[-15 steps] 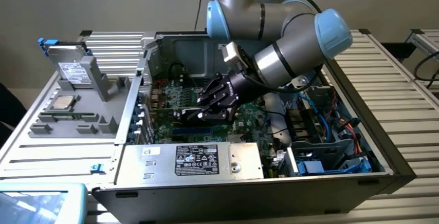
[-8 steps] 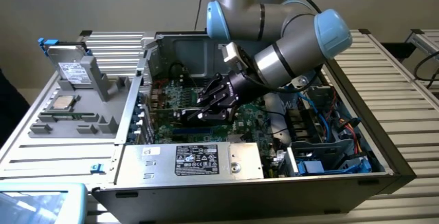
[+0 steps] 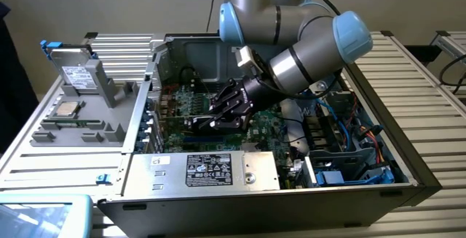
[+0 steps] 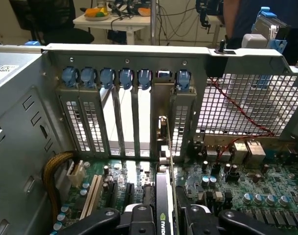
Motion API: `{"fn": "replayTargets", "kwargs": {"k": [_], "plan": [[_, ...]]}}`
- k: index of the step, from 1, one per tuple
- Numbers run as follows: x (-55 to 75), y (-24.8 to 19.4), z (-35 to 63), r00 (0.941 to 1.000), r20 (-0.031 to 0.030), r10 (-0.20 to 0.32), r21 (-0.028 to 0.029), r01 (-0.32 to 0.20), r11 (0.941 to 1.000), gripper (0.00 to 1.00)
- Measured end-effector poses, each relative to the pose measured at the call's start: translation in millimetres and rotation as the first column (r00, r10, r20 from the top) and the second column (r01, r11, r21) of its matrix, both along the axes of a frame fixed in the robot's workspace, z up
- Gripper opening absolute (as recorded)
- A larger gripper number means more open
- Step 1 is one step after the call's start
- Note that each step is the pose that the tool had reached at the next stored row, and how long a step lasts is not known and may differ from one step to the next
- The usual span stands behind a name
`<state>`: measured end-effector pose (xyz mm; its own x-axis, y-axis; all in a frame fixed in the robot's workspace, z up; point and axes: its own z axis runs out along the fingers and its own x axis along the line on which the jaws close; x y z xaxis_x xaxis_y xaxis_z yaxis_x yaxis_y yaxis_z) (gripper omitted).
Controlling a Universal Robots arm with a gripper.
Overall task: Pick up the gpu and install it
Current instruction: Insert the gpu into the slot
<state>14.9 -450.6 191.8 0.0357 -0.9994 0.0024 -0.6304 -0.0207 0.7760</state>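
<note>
gpu (image 4: 164,203) edge-on, gripped by pincer (image 4: 166,220) over motherboard (image 4: 257,191) inside PC case (image 3: 291,210); bracket end twd rear slot covers (image 4: 87,122).

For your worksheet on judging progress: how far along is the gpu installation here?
Done: gpu picked up, now inside the case. In hand: jaws grip it upright over the motherboard, bracket at the rear slot openings. Left: release; full seating cannot be confirmed.

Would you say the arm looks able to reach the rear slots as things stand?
Probably yes: the case is open, the end effector holds the gpu right before the rear slots, and nothing seems to block it.
</note>
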Motion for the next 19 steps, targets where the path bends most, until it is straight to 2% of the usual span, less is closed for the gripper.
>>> {"fn": "replayTargets", "kwargs": {"k": [5,19], "plan": [[-0.1,0.0,-0.6,1.0000,0.0001,-0.006,-0.0021,0.006,1.0000,0.28],[-0.7,-0.6,-1.1,0.9999,0.0000,-0.016,-0.0022,0.016,0.9999,0.28]]}}
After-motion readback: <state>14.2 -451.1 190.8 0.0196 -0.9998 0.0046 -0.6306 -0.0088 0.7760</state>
